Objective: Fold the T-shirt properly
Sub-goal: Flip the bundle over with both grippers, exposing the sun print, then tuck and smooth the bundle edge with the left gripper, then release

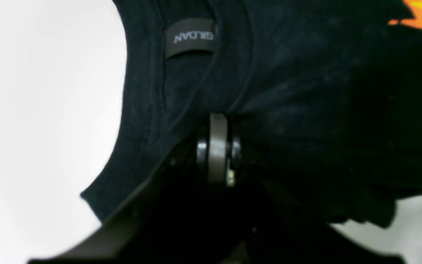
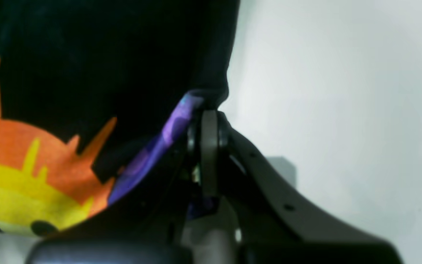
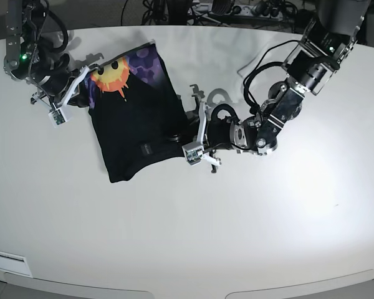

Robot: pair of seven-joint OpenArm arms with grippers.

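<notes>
White table [image 3: 174,237]; cables at back; L gripper [image 1: 217,121] & R gripper [image 2: 208,113] both pinch T-shirt [image 3: 134,118]

"GILDAN", upside down, on the T-shirt's [image 1: 288,91] neck label [image 1: 190,37]

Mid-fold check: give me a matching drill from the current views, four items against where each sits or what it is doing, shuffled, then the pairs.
Items:
1. left gripper
2. right gripper
3. sun print
4. neck label

States:
A. orange-yellow, at the T-shirt's far end in the base view
B. shut on plain black cloth near the collar
C. grey, reads upside down, inside the collar
D. shut on an edge with a purple patch

Pairs: 1-B, 2-D, 3-A, 4-C
</notes>
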